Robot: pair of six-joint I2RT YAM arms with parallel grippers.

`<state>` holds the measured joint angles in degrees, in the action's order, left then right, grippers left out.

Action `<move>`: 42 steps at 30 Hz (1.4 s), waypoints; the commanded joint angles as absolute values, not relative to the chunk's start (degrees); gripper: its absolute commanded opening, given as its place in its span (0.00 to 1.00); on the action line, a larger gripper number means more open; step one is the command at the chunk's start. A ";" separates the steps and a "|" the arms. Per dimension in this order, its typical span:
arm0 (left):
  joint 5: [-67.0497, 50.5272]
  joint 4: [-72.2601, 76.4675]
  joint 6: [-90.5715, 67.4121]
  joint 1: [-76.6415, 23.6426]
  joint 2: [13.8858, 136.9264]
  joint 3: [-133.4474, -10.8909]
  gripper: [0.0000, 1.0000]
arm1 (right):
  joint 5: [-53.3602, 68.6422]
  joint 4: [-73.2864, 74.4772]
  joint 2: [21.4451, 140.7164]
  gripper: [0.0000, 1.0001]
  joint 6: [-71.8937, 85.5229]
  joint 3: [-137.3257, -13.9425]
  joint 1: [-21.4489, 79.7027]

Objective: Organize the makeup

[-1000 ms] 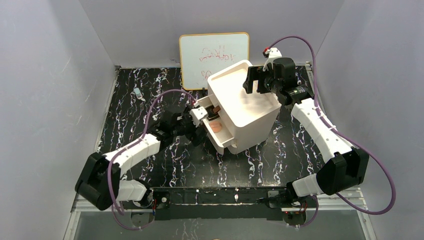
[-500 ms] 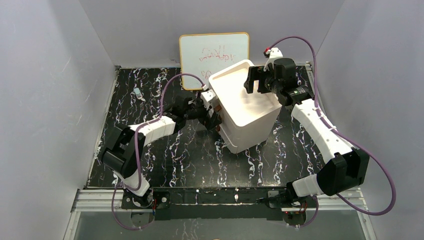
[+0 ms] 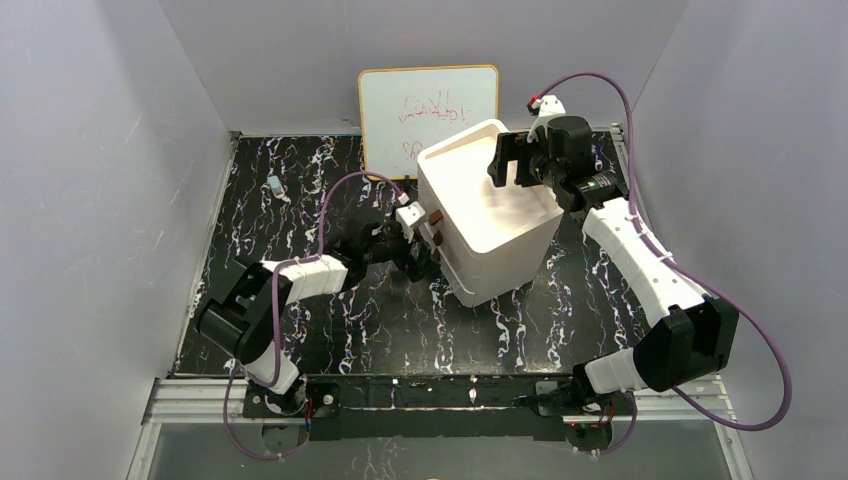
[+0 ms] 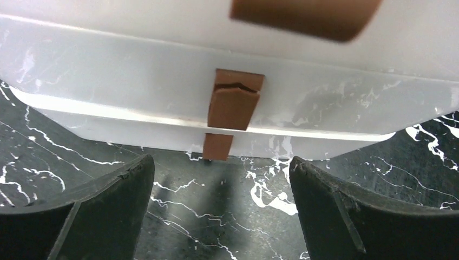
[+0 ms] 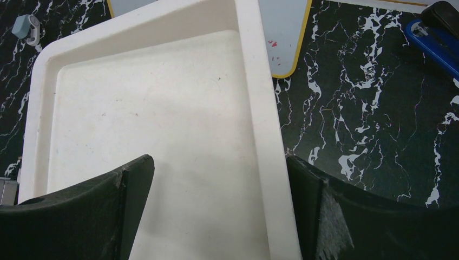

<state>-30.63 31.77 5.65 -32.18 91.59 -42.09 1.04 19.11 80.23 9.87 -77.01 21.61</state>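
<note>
My left gripper is spread wide, empty, a brown handle just ahead. My right gripper gapes empty above the drawer box. Whiteboard scribbles unreadable.

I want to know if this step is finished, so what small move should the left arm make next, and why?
Probably draw the left tool straight back from the drawer box. The lower drawer looks pushed in, and the tool's fingers stand open either side of its brown handle, gripping nothing. The right tool hovers open above the top tray.
</note>
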 commanded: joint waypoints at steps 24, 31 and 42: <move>-26.01 54.73 2.17 -33.75 103.09 -39.71 0.51 | 6.46 23.21 84.36 0.98 12.74 -74.97 23.58; -25.98 55.41 1.33 -33.75 104.41 -39.88 0.00 | 6.42 23.11 84.55 0.98 12.72 -74.72 23.78; -13.88 48.67 2.47 -33.79 94.41 -30.49 0.00 | 6.10 23.45 84.08 0.98 12.63 -74.03 23.87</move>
<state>-22.09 53.56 0.62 -34.09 100.57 -34.37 0.93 18.31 80.73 9.63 -77.06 21.74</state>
